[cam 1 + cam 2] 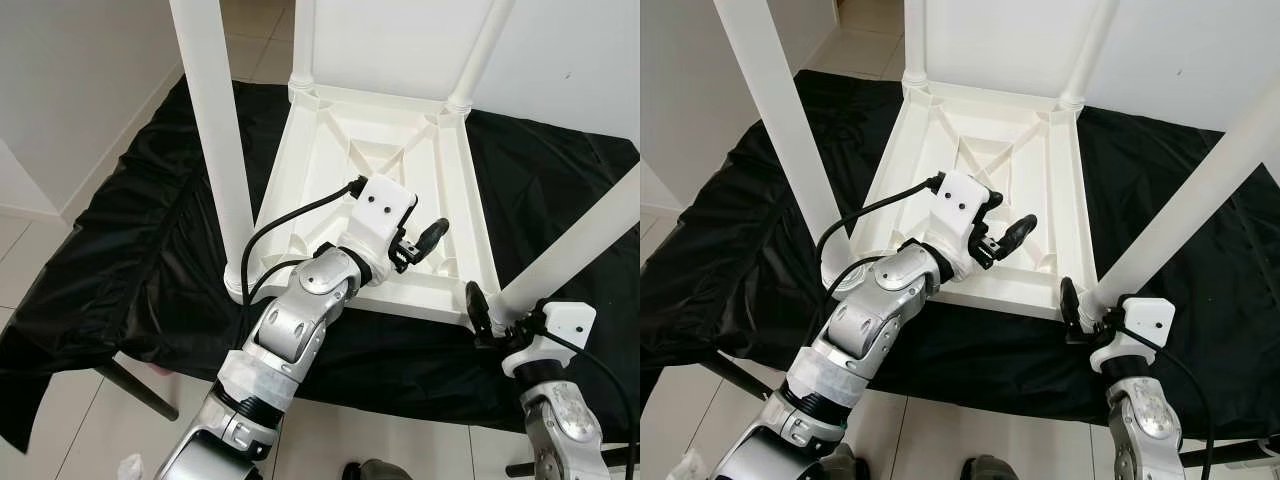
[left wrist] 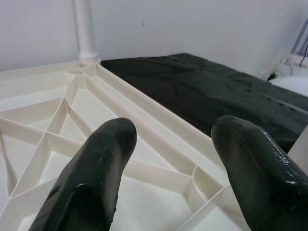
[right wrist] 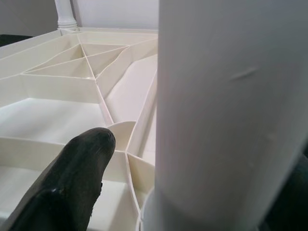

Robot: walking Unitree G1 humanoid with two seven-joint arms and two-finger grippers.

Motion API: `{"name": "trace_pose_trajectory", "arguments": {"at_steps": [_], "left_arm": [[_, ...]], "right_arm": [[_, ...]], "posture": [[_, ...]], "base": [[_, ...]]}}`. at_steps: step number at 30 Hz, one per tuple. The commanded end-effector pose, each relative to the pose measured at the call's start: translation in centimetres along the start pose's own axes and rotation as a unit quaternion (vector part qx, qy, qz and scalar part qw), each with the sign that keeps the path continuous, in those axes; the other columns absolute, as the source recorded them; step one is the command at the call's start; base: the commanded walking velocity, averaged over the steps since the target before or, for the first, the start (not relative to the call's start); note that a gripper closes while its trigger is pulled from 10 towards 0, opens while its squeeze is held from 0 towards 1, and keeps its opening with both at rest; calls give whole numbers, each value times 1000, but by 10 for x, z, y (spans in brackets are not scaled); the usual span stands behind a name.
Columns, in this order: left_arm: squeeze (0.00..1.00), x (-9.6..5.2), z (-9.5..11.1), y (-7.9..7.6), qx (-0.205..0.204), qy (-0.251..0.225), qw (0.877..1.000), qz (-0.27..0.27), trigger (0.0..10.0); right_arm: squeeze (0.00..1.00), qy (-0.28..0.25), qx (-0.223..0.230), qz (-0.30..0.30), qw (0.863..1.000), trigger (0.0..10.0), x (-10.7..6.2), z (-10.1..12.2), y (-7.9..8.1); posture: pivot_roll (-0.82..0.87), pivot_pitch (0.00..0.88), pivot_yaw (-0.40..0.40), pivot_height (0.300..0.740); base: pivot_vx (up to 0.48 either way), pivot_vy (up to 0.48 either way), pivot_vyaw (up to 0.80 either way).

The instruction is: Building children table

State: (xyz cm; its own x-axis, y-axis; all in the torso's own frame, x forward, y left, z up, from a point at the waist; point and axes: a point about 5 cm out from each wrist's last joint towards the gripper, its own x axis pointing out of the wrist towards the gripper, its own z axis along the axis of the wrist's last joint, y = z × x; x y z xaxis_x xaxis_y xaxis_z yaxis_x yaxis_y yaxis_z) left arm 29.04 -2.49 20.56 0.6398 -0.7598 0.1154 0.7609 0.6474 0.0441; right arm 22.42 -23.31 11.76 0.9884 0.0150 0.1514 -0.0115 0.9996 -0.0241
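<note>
Open at a table leg (image 1: 560, 255), right fingers (image 1: 478, 305); left fingers (image 1: 432, 235) spread apart, empty

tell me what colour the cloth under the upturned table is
Black cloth, clearest in the left eye view.

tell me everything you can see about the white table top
The table top is white, plastic-looking, and lies upside down on a black cloth, its ribbed underside facing up with diagonal and cross ribs. Round white legs stand in its corners; the near right leg leans outward. The left gripper hovers open over the near right part of the underside. The right gripper is at the base of the leaning leg, with one black finger beside it.
</note>
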Motion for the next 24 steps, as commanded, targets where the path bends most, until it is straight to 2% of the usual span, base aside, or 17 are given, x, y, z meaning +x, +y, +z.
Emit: {"name": "trace_pose_trajectory", "arguments": {"at_steps": [1, 5, 6, 7, 8, 9, 11, 12, 15, 16, 17, 18, 19, 21, 22, 23, 24], "left_arm": [[0, 4, 0, 4, 8, 13, 999, 52, 10000], [0, 5, -4, 13, 26, 37, 990, 132, 10000], [0, 5, -4, 13, 26, 37, 990, 132, 10000], [0, 6, -6, 16, 37, 48, 985, 164, 10000], [0, 6, -6, 16, 37, 48, 985, 164, 10000], [0, 8, -9, 22, 52, 64, 975, 207, 10000], [0, 8, -9, 22, 52, 64, 975, 207, 10000], [0, 10, -11, 26, 62, 77, 966, 238, 10000], [0, 10, -11, 26, 62, 77, 966, 238, 10000], [0, 12, -11, 38, 77, 91, 948, 297, 10000], [0, 12, -11, 38, 77, 91, 948, 297, 10000], [0, 10, -9, 57, 75, 97, 922, 368, 10000], [0, 7, -7, 69, 70, 100, 902, 414, 10000], [0, 7, -7, 69, 70, 100, 902, 414, 10000], [0, 3, -6, 81, 63, 105, 883, 453, 10000], [0, 3, -6, 81, 63, 105, 883, 453, 10000], [0, -4, -5, 93, 62, 107, 862, 491, 10000]], "right_arm": [[0, 12, 10, 3, 1000, 10000, 1, -5, -1], [0, 8, 22, 21, 1000, 10000, 11, -5, 5], [0, 8, 22, 21, 1000, 10000, 11, -5, 5], [0, 6, 25, 24, 999, 10000, 13, -5, 7], [0, 6, 25, 24, 999, 10000, 13, -5, 7], [0, 5, 30, 28, 999, 10000, 15, -5, 9], [0, 5, 30, 28, 999, 10000, 15, -5, 9], [0, 4, 32, 31, 999, 10000, 17, -5, 10], [0, 4, 32, 31, 999, 10000, 17, -5, 10], [0, 2, 36, 36, 999, 10000, 19, -5, 13], [0, 2, 36, 36, 999, 10000, 19, -5, 13], [0, 1, 38, 41, 998, 10000, 20, -5, 15], [0, 0, 40, 45, 998, 10000, 20, -5, 16], [0, 0, 40, 45, 998, 10000, 20, -5, 16], [0, -1, 41, 48, 998, 10000, 21, -5, 17], [0, -1, 41, 48, 998, 10000, 21, -5, 17], [0, -1, 43, 52, 998, 10000, 21, -6, 18]], "posture": [[47, 68, -18, 740], [51, 72, -20, 740], [51, 72, -20, 740], [53, 75, -23, 740], [53, 75, -23, 740], [55, 76, -25, 740], [55, 76, -25, 740], [54, 81, -26, 740], [54, 81, -26, 740], [53, 82, -30, 740], [53, 82, -30, 740], [47, 83, -28, 740], [46, 84, -29, 740], [46, 84, -29, 740], [44, 85, -29, 740], [44, 85, -29, 740], [43, 87, -29, 740]], "base": [[0, 0, 0], [0, 0, 0], [0, 0, 0], [0, 0, 0], [0, 0, 0], [0, 0, 0], [0, 0, 0], [0, 0, 0], [0, 0, 0], [0, 0, 0], [0, 0, 0], [0, 0, 0], [0, 0, 0], [0, 0, 0], [0, 0, 0], [0, 0, 0], [0, 0, 0]]}}
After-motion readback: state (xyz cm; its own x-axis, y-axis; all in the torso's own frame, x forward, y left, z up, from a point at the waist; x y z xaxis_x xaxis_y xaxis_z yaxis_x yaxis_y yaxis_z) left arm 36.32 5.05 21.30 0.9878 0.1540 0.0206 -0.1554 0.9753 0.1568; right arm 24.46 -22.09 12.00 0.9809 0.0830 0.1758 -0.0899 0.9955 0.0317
